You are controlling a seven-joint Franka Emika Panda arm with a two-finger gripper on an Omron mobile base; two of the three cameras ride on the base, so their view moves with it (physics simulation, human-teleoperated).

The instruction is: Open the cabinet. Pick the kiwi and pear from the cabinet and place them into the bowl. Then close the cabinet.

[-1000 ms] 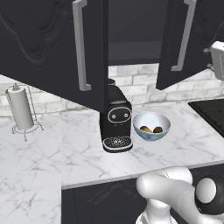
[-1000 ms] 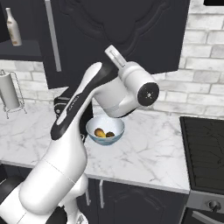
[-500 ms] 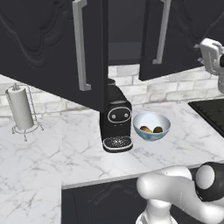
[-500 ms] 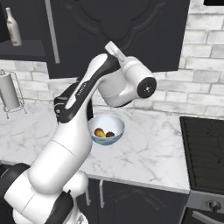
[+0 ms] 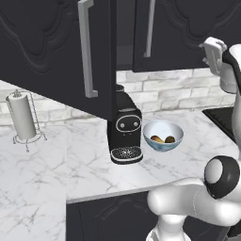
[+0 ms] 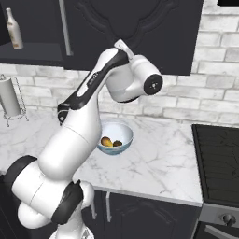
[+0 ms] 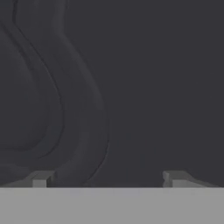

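Cabinet (image 5: 94, 56) at upper frame: closing step judged in hand, right door near shut, left door swung out. Kiwi (image 6: 117, 143) and pear (image 6: 107, 141) lying in bowl (image 6: 115, 138), centre. Gripper (image 7: 107, 179) fingers apart, empty, facing door panel. Next: push left door shut.

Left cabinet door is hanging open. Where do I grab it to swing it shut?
Probably the silver bar handle on the left cabinet door, around mid-height, approached from the panelled outer face. The bar runs vertically and stands off the panel, so open jaws can straddle it sideways. It also sits near the door's free edge, which gives good leverage.
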